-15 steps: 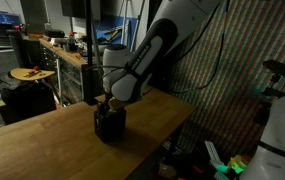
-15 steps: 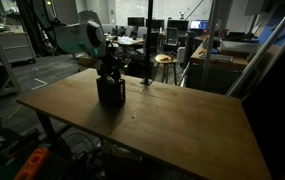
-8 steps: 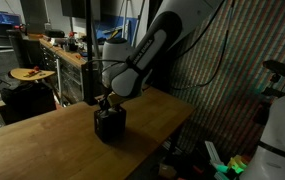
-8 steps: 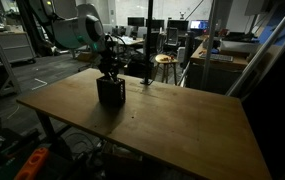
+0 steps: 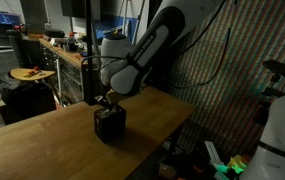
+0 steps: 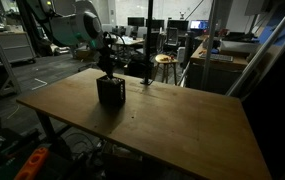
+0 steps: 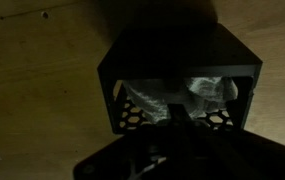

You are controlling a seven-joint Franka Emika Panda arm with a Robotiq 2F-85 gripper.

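A black mesh box stands on the wooden table. In the wrist view I look down into the box, and a pale crumpled thing lies inside it. My gripper hangs just above the box's open top with its dark fingers closed together. The fingertips sit over the near edge of the pale thing. The frames are too dark to show whether any of it is pinched.
A stool and desks with monitors stand beyond the table's far edge. A workbench and a round tabletop lie behind the table. Coloured items sit on the floor by its end.
The jaws have closed from wide open to fully together over the box. The arm's wrist has lifted slightly; the box has not moved.
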